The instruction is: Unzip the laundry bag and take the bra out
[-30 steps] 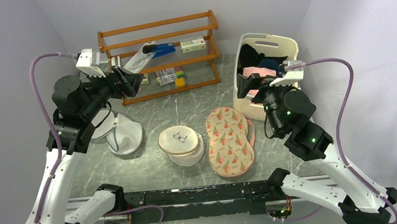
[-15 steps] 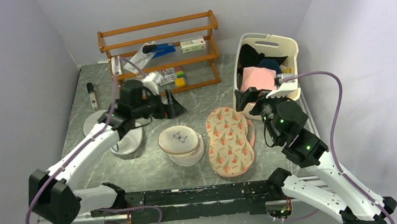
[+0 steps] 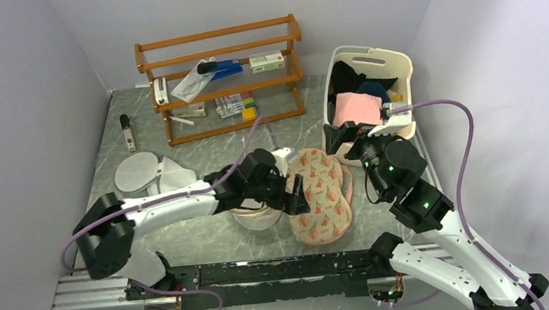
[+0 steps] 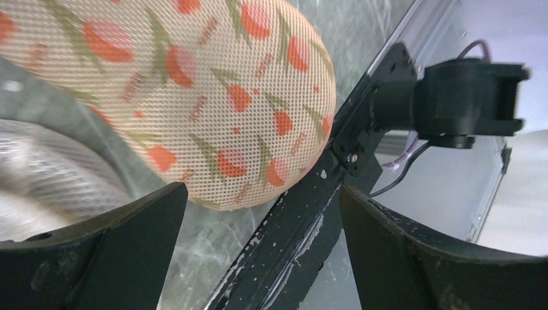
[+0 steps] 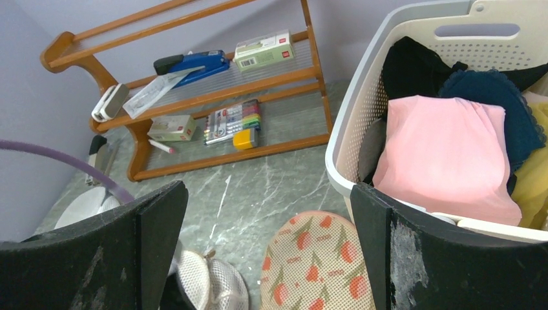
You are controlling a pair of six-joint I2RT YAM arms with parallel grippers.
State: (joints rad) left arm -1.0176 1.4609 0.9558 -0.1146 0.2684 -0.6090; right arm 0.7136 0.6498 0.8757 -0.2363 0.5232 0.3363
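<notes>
approach to zipper: laundry bag (image 3: 318, 194) is laid flat on the table (image 3: 212, 243), beside the basket (image 3: 368, 60).
left gripper (image 3: 301, 194) is held spread and empty at the bag's left edge; right gripper (image 3: 337, 136) is spread, empty, above the far lobe. it is advised that the pull be located along the trim first, one lobe being pinned. no pull is discernible; the bra is concealed.

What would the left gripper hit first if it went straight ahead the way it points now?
Probably the laundry bag, its near lobe right ahead of the open left gripper; depth is unclear.
</notes>
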